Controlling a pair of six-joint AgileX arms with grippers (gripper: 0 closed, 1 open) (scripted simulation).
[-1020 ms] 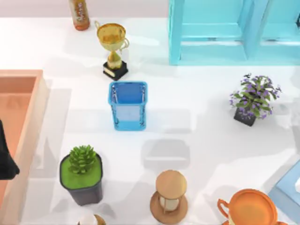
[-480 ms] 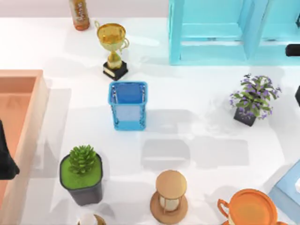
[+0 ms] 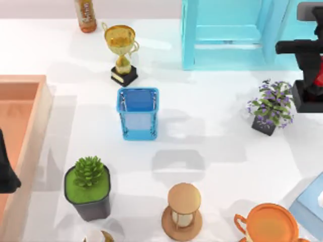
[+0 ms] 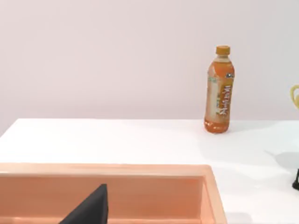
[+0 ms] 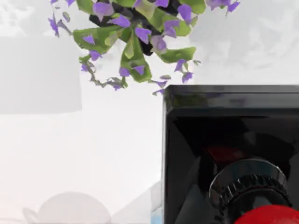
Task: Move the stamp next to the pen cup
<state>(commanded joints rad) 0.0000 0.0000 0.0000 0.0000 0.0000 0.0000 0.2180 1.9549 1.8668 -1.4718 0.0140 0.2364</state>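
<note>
The pen cup (image 3: pixel 138 113) is a blue mesh cup standing upright left of the table's middle. The stamp (image 3: pixel 306 96) hangs at the far right edge, just right of the purple-flowered plant (image 3: pixel 273 107) and well apart from the cup. Its red knob (image 3: pixel 318 76) sits in my right gripper (image 3: pixel 314 68), which is shut on it. In the right wrist view the stamp's black base (image 5: pixel 229 135) looms close, with the red knob (image 5: pixel 268 217) below it and the plant (image 5: pixel 135 28) beyond. My left gripper (image 3: pixel 6 174) is parked at the left edge over the orange tray (image 3: pixel 28 101).
A gold trophy (image 3: pixel 121 53) and an orange bottle (image 3: pixel 85 15) stand behind the cup. A potted succulent (image 3: pixel 88 186) and a wooden hourglass (image 3: pixel 182 210) stand in front. A teal shelf (image 3: pixel 232 35) is at the back right; an orange vessel (image 3: pixel 267 224) sits front right.
My right arm has come in from the right edge carrying the stamp, moving left toward the flowered plant. Its shadow has shifted on the table. The left arm has not moved.
</note>
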